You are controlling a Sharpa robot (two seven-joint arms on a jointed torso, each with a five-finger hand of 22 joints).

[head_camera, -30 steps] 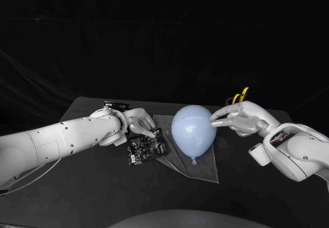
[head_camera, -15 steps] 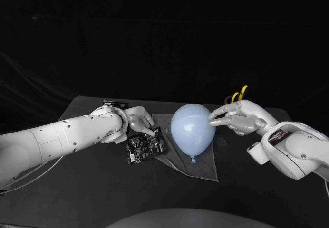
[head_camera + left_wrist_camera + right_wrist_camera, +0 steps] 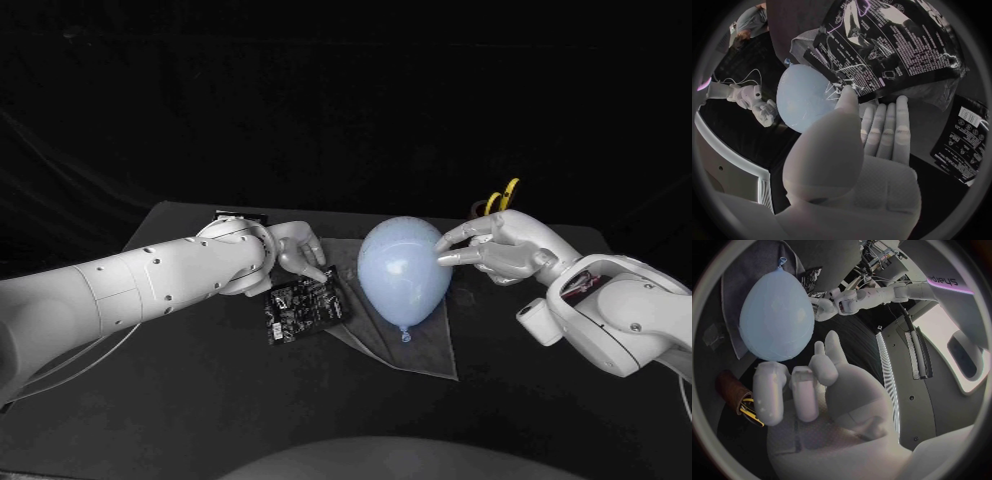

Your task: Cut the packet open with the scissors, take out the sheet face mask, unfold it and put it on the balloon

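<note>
Head view: the balloon lies on a translucent sheet on the counter, knot toward the robot. The right hand hovers by the balloon's side, fingers apart and holding nothing. On the balloon's other side, the left hand is part open at the black packet's upper edge. The scissors are beyond the balloon, behind the right hand. The step looks like picking up the black packet. Next, the left hand must close on the packet.
</note>
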